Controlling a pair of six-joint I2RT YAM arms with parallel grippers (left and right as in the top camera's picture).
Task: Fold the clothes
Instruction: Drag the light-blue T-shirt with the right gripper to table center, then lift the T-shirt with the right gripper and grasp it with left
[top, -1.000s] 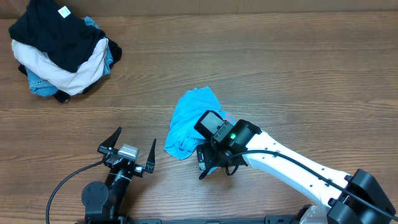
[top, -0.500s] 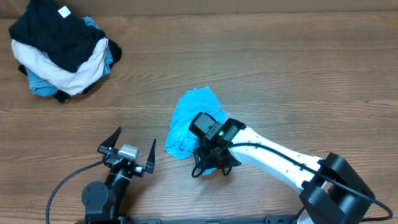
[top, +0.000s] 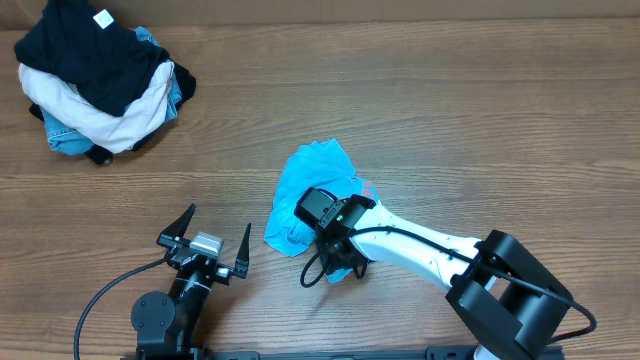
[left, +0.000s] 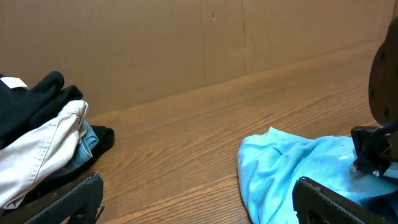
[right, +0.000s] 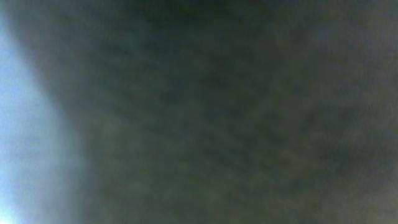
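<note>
Bench (top: 450, 110): crumpled sky-blue T-shirt (top: 305, 185) at centre | Right jaws: down on its near edge, grip cannot be told; best pinch one hem layer, then draw flat | Left jaws: spread wide, empty, nearby.

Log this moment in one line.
right arm: at T-shirt near edge, jaws unclear | left jaws: open, empty | T-shirt: crumpled

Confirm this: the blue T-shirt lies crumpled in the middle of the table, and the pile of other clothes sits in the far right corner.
Wrong on the pile: it sits in the far left corner, as the overhead view shows. The T-shirt does lie crumpled in the middle of the table.
</note>
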